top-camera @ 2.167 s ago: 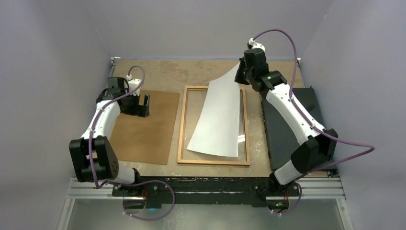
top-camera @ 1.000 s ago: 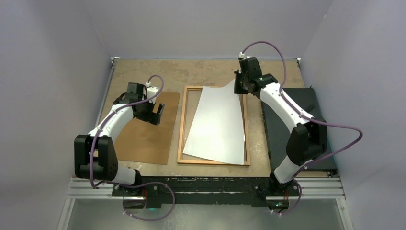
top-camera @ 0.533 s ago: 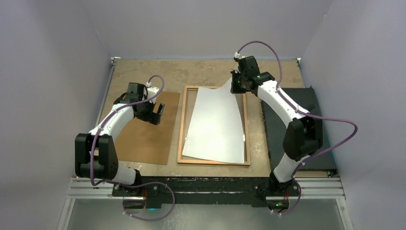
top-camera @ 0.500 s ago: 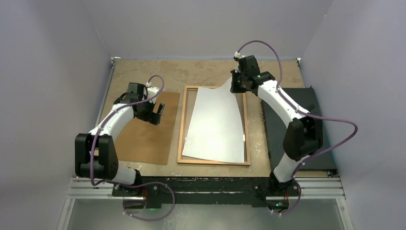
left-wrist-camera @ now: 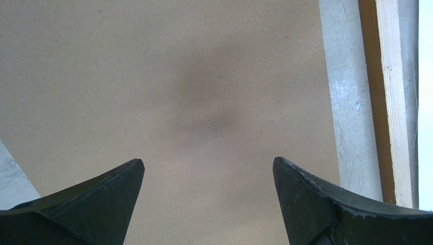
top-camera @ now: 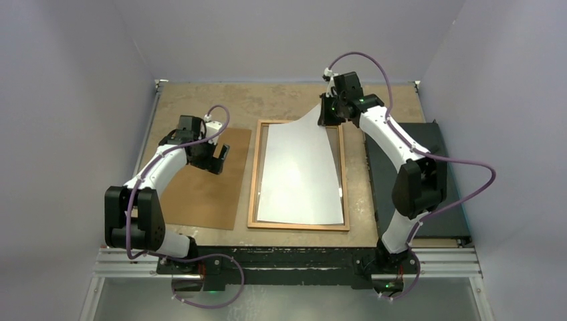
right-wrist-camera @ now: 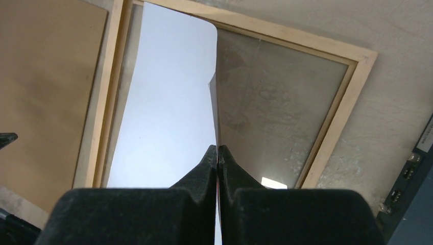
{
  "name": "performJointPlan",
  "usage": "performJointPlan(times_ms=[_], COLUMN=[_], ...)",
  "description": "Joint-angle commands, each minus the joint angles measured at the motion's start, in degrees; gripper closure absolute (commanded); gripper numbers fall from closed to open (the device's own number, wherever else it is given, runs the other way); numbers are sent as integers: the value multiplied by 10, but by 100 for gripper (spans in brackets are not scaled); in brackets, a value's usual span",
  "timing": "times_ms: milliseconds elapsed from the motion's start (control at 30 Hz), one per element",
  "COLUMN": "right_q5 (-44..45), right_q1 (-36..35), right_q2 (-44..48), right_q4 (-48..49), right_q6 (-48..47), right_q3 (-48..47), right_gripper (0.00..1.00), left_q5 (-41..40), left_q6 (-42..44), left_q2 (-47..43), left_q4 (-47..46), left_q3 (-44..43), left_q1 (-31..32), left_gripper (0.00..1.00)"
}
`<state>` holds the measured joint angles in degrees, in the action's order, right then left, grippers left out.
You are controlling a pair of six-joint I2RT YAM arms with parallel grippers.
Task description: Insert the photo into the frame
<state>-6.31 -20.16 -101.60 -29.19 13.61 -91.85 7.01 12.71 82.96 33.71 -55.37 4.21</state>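
The thin, floppy photo [top-camera: 301, 180] looks light and is best held by its corner, where the right pincer [right-wrist-camera: 218, 148] grips it; the left pincer [left-wrist-camera: 208, 163] stands open

Going off the frame [top-camera: 253, 175], which sits flat around the middle of the table [top-camera: 267, 100]: the photo [top-camera: 301, 180] lies in it over most of the opening, with its near edge down by the frame's near rail. Its far right corner curls up above the frame's far right corner, where the right gripper [top-camera: 325, 115] has it pinched. The backing board [top-camera: 194, 194] lies just left of the frame, not touching, with the left gripper [top-camera: 215, 157] over its far end on the frame side. A flat slab [top-camera: 380, 190] lies just right of the frame.
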Motion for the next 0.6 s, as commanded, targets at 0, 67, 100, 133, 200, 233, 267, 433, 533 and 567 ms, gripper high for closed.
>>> performJointPlan(times_ms=[0,67,100,133,200,233,267,433,533,567], right_q5=[-39,-46,-48,-50,-53,-52,-53,-72,-100,-106], right_q1=[3,3,2,3,3,3,3,3,3,3], right_q2=[17,13,10,8,2,0,-2,7,16,22], right_q4=[14,17,17,16,10,6,5,36,55,59], right_q6=[-3,-3,-4,-6,-11,-12,-12,-10,-13,-16], right_q3=[26,28,27,23,12,5,2,20,39,47], right_gripper=[100,100,100,100,100,100,100,100,100,100], left_q5=[-4,-3,-4,-7,-7,-7,-7,-4,-4,-5], left_q6=[7,8,9,9,11,12,12,13,13,14], left_q2=[-4,-6,-8,-9,-14,-16,-17,-15,-14,-13], left_q4=[-8,-8,-8,-8,-11,-12,-12,-11,-12,-11], left_q3=[-6,-4,-4,-3,1,2,3,4,5,4], left_q1=[3,3,3,3,3,3,3,4,3,3], left_gripper=[5,5,5,5,5,5,5,5,6,6])
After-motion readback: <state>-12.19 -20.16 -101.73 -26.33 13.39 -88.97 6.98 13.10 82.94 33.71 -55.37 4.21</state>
